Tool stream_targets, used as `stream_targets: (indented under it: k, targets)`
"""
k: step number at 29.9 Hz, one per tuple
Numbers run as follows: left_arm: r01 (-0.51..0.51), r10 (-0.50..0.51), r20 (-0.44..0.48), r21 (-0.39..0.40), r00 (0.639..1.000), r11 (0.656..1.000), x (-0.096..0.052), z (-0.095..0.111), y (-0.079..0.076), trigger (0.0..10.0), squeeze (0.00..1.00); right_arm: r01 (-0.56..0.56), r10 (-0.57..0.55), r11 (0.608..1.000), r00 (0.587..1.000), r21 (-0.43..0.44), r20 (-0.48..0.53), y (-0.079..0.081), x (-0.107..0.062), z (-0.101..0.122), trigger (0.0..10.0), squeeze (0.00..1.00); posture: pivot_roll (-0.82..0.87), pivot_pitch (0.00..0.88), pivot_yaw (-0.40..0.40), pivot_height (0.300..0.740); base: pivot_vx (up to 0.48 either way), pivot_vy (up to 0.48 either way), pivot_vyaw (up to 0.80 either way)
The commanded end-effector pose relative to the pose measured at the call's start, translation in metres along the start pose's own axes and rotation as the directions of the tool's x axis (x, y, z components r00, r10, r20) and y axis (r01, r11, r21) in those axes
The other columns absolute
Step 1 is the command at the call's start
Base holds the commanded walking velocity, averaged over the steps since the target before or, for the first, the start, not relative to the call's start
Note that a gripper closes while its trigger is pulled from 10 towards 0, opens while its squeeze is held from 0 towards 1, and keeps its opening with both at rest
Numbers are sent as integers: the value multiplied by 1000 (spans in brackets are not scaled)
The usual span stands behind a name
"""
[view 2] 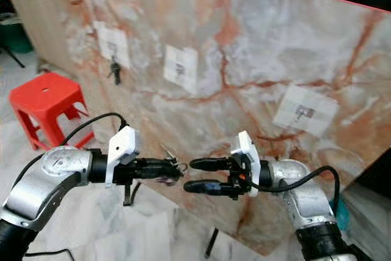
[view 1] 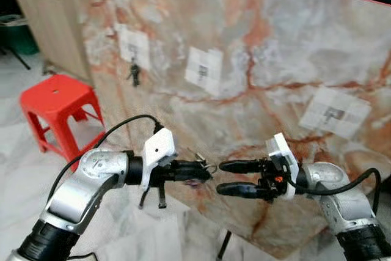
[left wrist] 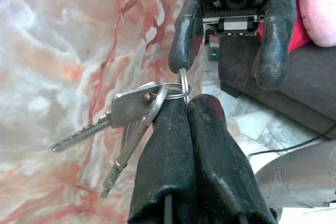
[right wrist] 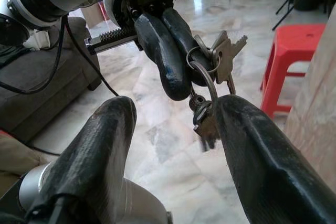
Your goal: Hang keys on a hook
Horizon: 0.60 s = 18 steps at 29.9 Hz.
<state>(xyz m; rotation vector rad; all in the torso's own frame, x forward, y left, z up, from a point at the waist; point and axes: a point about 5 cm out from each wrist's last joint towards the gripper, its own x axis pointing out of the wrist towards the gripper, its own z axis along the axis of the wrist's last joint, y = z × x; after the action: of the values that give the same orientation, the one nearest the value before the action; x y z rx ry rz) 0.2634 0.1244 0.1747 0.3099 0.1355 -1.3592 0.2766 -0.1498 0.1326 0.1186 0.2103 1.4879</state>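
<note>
The left tool [view 1: 204, 170] is clenched, its two black fingers [left wrist: 173, 166] pressed together on the ring of the keys [left wrist: 126, 124], which fan out beside the fingertips with their blades hanging free. The right tool [view 1: 221, 177] faces it tip to tip with its fingers spread wide apart; one finger [right wrist: 257, 156] lies against the key ring [right wrist: 202, 80] and a small dark piece hanging from it, the other finger stands clear to the side. Both silver arms are bent at the elbow and reach inward at about the same height, so the tools meet in front of a leaning marble-patterned slab [view 1: 275, 47]. On the slab are three white patches, each with a small hook [view 1: 204, 69]; a dark set of keys [view 1: 134, 73] hangs from the leftmost one. A red stool [view 1: 58, 99] stands on the pale marble floor [view 1: 18, 169] to the robot's left.
</note>
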Motion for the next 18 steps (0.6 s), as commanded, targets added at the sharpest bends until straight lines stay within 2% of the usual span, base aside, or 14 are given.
stream_targets:
  k: [1, 6, 18]
  targets:
    - [17, -17, 21, 8, 1000, 1000, 1, 4, -2, 10000, 0, -4, 4, 1000, 1000, -10, -10, 1, -1, 3, 10000, 0, 126, 0, -105, 740, 0, 0, 0]
    - [24, -24, 33, -3, 999, 1000, 1, 5, -2, 10000, 0, -19, 19, 1000, 999, -14, -38, 2, 0, 1, 10000, 0, 127, 0, -106, 740, 0, 0, 0]
    - [115, -115, 4, -3, 993, 993, -1, 3, -5, 10000, 0, -30, 26, 999, 996, -42, -87, -1, 4, 2, 10000, 0, 115, 0, -85, 740, 0, 0, 0]
